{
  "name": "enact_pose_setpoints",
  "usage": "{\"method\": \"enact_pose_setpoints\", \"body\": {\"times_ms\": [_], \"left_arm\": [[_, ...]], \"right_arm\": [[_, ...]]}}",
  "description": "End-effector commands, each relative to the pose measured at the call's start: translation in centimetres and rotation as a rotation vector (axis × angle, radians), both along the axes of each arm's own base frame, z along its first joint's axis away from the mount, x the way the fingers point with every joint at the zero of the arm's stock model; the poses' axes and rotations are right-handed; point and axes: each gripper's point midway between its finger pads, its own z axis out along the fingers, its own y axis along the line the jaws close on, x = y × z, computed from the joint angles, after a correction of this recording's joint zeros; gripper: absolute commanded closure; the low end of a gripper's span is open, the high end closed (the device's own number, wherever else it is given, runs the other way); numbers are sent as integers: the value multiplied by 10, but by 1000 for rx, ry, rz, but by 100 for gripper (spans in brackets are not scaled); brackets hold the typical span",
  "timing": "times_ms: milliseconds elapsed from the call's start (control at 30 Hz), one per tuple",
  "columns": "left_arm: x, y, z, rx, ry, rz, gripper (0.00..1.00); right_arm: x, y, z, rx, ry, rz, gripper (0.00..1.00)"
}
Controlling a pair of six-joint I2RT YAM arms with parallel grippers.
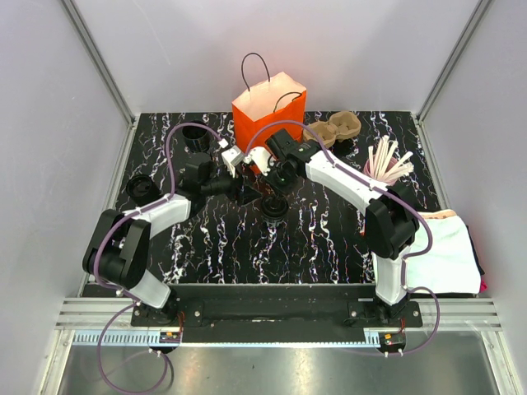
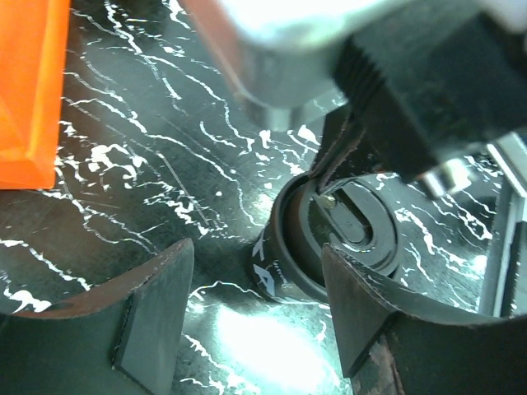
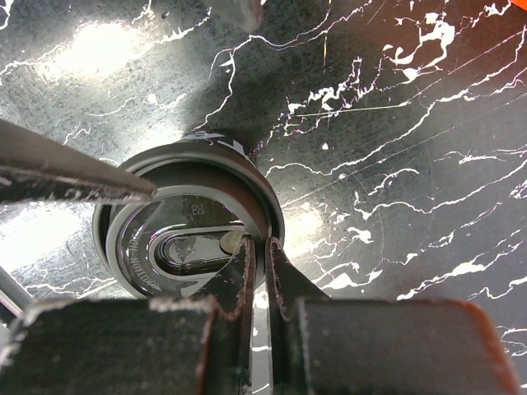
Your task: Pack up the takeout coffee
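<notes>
Right wrist view: the small black disposable cup with round black lid (image 3: 189, 239) is pinched at its rim by the closed right gripper (image 3: 255, 247), on the black marbled table (image 1: 247, 247) near the orange paper bag (image 1: 268, 115); the left gripper (image 2: 257, 251) is held open beside it

black cup (image 1: 273, 207), orange bag (image 1: 265, 111), white-veined black table (image 1: 247, 247)
</notes>
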Motion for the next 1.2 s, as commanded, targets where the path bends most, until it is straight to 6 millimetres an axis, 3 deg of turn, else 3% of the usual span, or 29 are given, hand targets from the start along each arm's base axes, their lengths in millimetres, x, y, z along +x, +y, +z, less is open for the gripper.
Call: {"method": "enact_pose_setpoints", "body": {"times_ms": [0,400,733,1167], "left_arm": [[-28,-11,-17,11,56,-126,33],[-31,-13,-22,8,107,-125,24],[-34,-14,-37,45,127,-113,24],[-24,23,17,-146,-103,68,24]], "right_arm": [[2,30,21,81,-92,53,98],[-2,35,26,90,-106,59,97],[-5,39,35,113,-115,59,96],[-5,40,30,110,-113,61,96]]}}
